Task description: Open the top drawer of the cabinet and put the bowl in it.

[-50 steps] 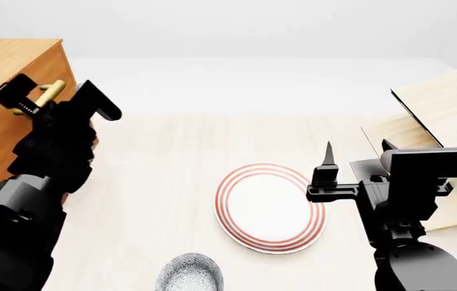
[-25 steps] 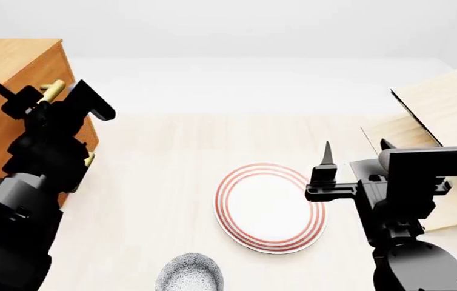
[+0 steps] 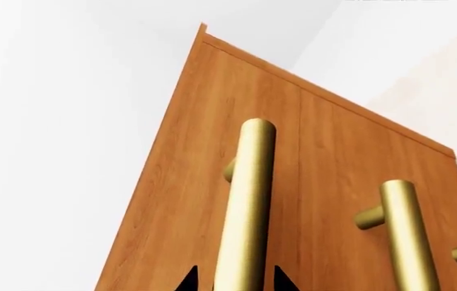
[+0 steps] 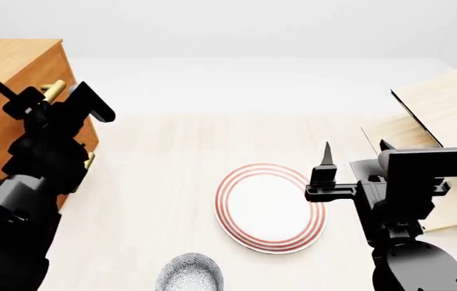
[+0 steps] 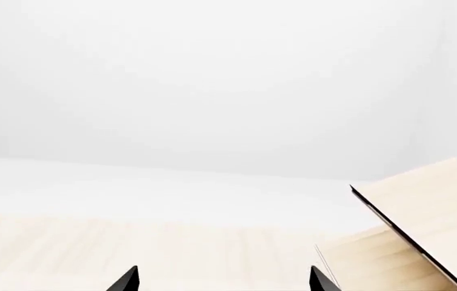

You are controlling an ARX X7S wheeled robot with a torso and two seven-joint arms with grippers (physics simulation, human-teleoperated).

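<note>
Now the left gripper stands at the front of the cabinet, at about 10 o'clock in the head view, with its two fingers on either side of the brass handle of the top drawer. One second ago this gripper was a little higher and further to the right, with the bar more visible between the fingers; half a second ago it had already moved down and toward the cabinet, and since then it has hardly shifted. In the left wrist view the two black fingertips show on both sides of the bar, very close to it. I cannot tell whether the jaws already press on the bar or only surround it.

The drawer front looks flush with the cabinet, so I judge the drawer is not yet opened. The approach seems finished, and the next thing needed is a firm clamp on the bar and then a straight pull outward.

The bowl sits on the table at about 6 o'clock, untouched, just below the plate with red rings. The right gripper hovers at the plate's 3 o'clock edge, jaws apart and holding nothing; it has not moved.
</note>
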